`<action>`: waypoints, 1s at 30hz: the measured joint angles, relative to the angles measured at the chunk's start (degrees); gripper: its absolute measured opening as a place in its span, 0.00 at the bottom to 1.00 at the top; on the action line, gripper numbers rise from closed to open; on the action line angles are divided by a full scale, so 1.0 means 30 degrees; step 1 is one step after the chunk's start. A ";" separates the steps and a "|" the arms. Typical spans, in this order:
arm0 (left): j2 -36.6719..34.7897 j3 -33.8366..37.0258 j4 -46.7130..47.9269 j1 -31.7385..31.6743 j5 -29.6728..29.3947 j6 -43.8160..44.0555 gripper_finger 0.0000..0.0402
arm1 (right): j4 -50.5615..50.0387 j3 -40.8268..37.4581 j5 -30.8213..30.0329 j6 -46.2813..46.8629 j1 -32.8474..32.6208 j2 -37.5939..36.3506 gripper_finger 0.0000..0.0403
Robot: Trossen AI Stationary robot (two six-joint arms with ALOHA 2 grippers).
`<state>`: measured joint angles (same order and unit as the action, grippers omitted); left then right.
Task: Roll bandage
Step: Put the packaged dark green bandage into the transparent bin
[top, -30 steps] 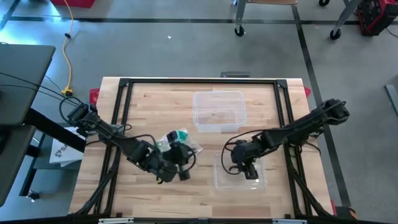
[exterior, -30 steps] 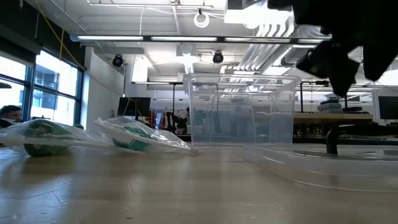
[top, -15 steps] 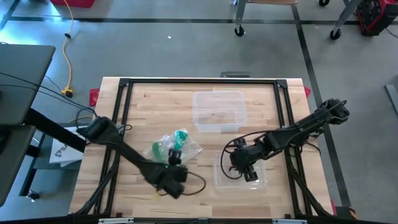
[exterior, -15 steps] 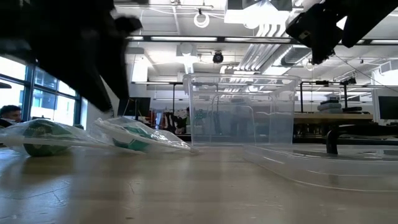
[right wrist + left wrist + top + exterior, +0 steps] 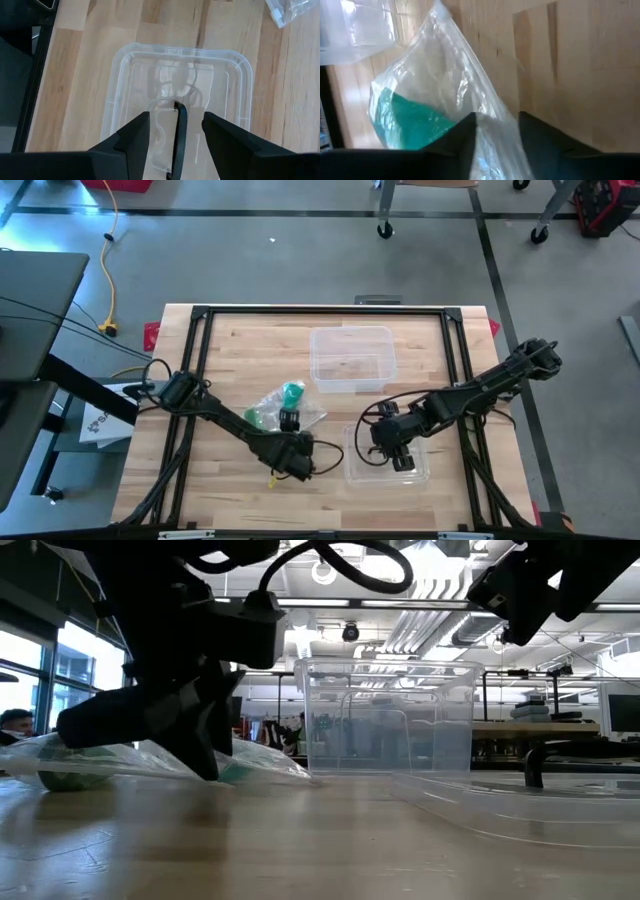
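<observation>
The left tool (image 5: 290,423) sits low over the bench (image 5: 230,350), its fingers apart with the corner of a clear plastic bag (image 5: 445,95) lying between them; whether they pinch the bag I cannot tell. Inside that bag is a green bandage roll (image 5: 402,122), and the bag lies just beside the clear box (image 5: 351,358), on its left-arm side. A second bagged green roll (image 5: 70,762) rests next to it, farther from the box. The right tool (image 5: 175,130) hovers above a clear lid (image 5: 235,107) lying flat near the box, fingers apart and empty, a thin dark bar between them.
</observation>
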<state>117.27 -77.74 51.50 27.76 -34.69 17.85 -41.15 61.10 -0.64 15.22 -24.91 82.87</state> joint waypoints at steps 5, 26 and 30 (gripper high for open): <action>0.0000 -0.0669 0.2077 0.0011 0.0499 0.0326 0.05 | -0.0067 0.0000 0.0133 0.0284 -0.0077 -0.0002 0.44; -0.0605 -1.8954 0.8135 -0.3990 -0.1041 0.2767 0.00 | -0.3510 -0.0015 -0.8917 0.5791 -0.6758 -0.4835 0.44; -0.0889 -1.8594 0.5936 -0.7142 -0.0572 0.1436 0.00 | -0.3460 -0.0015 -1.0222 0.5792 -0.7579 -0.5144 0.44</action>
<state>114.61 -133.53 69.31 6.33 -36.41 22.15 -51.53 61.06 -31.31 32.60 -47.64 67.44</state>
